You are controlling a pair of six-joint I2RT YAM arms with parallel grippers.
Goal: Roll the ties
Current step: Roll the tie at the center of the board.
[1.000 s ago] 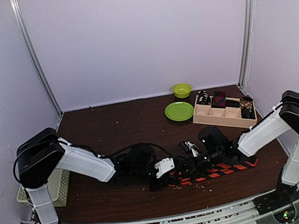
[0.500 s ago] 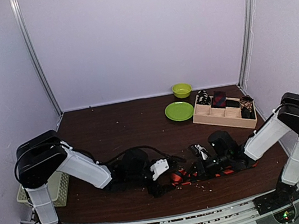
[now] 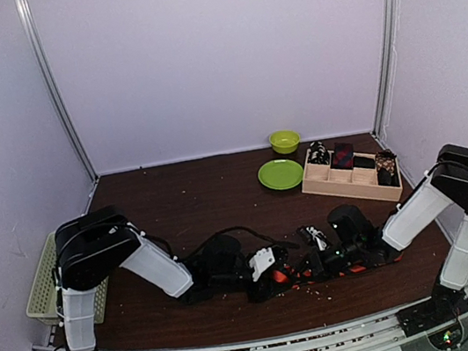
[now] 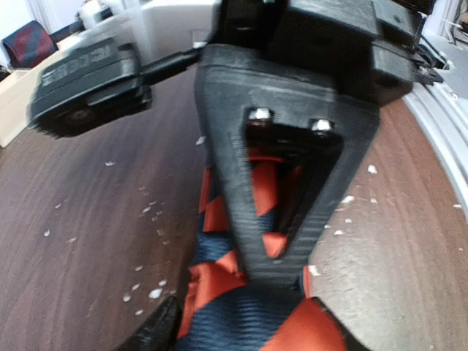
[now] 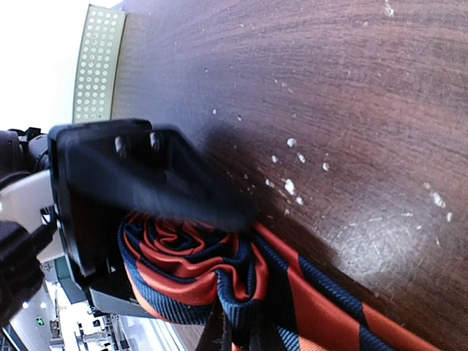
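The orange-red tie with dark stripes [image 3: 279, 277] lies near the table's front, partly wound into a roll [image 5: 183, 256], with its flat tail running right [image 3: 360, 268]. My left gripper [image 3: 266, 275] is low on the table at the roll's left. The tie [image 4: 219, 285] fills the space between its jaws [image 4: 248, 338], but it is still partly open. My right gripper [image 3: 319, 260] meets it from the right, and its triangular finger [image 4: 285, 183] presses on the tie. In the right wrist view its own fingertips [image 5: 241, 340] pinch the tie beside the roll.
A wooden tray [image 3: 343, 187] with several rolled ties stands at the back right. Left of it are a green plate [image 3: 280, 174] and a green bowl [image 3: 284, 141]. A pale green mesh basket [image 3: 43, 290] sits at the left edge. White crumbs dot the dark table.
My left gripper has moved right, up against the right gripper. The flat stretch of tie on the table has shortened as more of it went into the roll. The right gripper shifted slightly right.
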